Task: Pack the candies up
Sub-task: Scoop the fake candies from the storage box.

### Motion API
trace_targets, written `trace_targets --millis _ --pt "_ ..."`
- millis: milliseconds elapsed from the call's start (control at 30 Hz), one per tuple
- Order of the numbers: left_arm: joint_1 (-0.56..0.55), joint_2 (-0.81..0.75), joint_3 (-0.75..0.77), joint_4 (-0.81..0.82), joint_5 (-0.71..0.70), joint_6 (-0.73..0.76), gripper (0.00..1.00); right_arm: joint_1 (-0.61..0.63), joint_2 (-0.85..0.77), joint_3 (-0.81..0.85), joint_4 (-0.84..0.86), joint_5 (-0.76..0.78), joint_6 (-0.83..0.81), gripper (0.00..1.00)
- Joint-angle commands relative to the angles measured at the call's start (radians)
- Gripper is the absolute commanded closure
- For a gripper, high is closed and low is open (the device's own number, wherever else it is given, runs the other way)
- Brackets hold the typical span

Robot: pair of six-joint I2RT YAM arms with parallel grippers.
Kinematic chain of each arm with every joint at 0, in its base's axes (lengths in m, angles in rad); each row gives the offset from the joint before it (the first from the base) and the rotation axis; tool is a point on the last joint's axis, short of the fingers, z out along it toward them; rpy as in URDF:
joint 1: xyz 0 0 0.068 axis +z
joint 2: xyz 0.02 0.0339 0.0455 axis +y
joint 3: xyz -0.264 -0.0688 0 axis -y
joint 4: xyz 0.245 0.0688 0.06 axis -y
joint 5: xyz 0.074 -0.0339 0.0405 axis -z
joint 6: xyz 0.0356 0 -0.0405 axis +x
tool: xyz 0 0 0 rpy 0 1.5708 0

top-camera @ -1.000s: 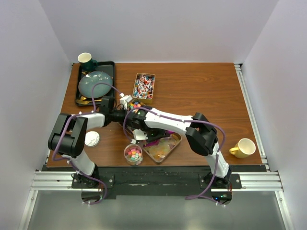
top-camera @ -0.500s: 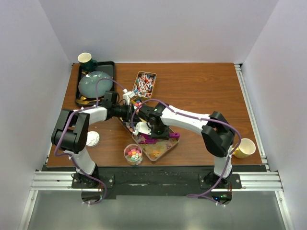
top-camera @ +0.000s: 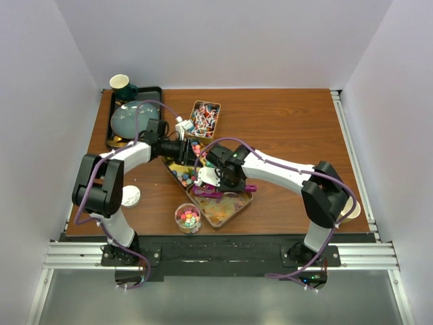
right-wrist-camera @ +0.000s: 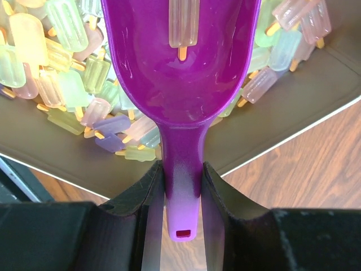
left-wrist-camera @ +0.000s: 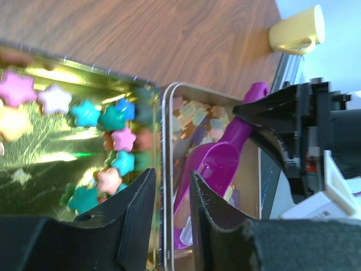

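My right gripper [right-wrist-camera: 181,169] is shut on the handle of the purple scoop [right-wrist-camera: 180,84]. One pale popsicle gummy lies in its bowl, over the tin [right-wrist-camera: 56,164] of pastel popsicle gummies [right-wrist-camera: 62,84]. In the top view the right gripper [top-camera: 213,179] and scoop [top-camera: 226,190] sit over that tin [top-camera: 252,196], next to a gold tin [top-camera: 174,168]. The gold tin [left-wrist-camera: 67,84] holds star candies [left-wrist-camera: 121,138]. My left gripper [left-wrist-camera: 172,180] is narrowly open and is above the gold tin. A small cup [top-camera: 188,218] holds mixed candies.
A tin of red-white-blue wrapped candies [top-camera: 204,120] stands behind the left gripper [top-camera: 184,150]. A black tray [top-camera: 154,95] with a teal plate and a green cup [top-camera: 122,84] is at the far left. A white lid [top-camera: 130,196] lies near left. A yellow mug [left-wrist-camera: 296,31] stands right.
The right gripper has turned, with the scoop still over the popsicle tin. The left gripper has moved right and farther back.
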Motion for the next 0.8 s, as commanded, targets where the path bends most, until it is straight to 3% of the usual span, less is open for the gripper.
trace_targets --millis 0,333,567,767 --pt "0.002 -0.039 0.088 -0.037 0.069 0.033 0.64 -0.025 -0.078 -0.038 0.051 -0.015 -0.041 1.00" --pt "0.059 -0.024 0.226 -0.124 0.116 0.105 0.57 -0.057 -0.217 -0.056 -0.009 0.005 -0.142 1.00" --pt "0.117 -0.133 0.175 -0.200 -0.058 0.163 0.53 -0.037 -0.256 0.072 -0.170 0.046 -0.217 1.00" --pt "0.159 -0.246 0.116 -0.255 -0.195 0.243 0.53 0.076 -0.202 0.200 -0.305 0.155 -0.234 1.00"
